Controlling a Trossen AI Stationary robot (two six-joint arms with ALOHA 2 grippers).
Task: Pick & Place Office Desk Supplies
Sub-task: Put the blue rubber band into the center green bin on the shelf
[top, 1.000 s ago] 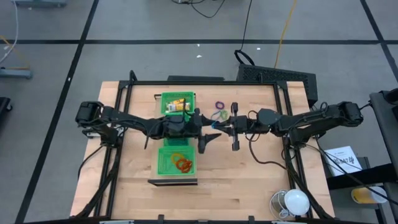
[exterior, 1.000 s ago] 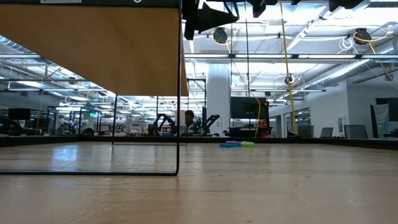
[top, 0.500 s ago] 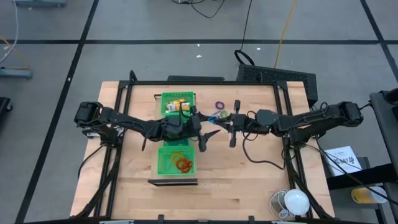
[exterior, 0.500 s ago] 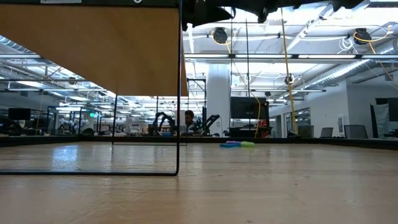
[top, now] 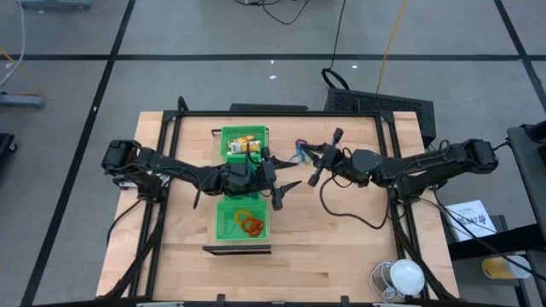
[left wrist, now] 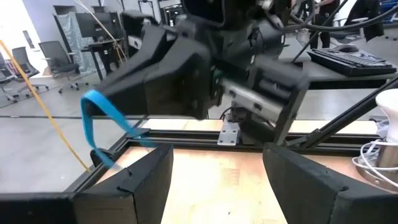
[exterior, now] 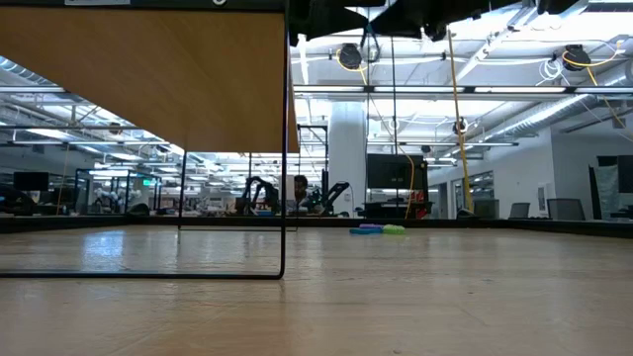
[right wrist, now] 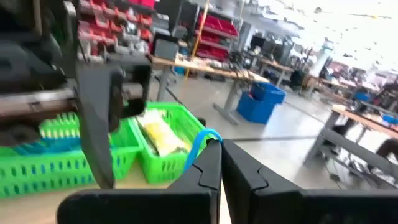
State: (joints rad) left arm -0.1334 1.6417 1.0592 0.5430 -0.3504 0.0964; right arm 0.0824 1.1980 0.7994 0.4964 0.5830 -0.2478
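thin blue loop (right wrist: 198, 144) dangles from the right claw (right wrist: 219, 163).

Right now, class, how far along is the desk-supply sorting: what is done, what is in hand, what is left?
Done: orange loops and yellow pieces lie in the tray. In hand: the right tool, raised over the table, is shut on a blue loop; the left tool hangs open and empty. Left: a purple loop on the table.

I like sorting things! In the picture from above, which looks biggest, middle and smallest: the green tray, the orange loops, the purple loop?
1. Green tray
2. Orange loops, bunched together in it
3. Purple loop, on the table
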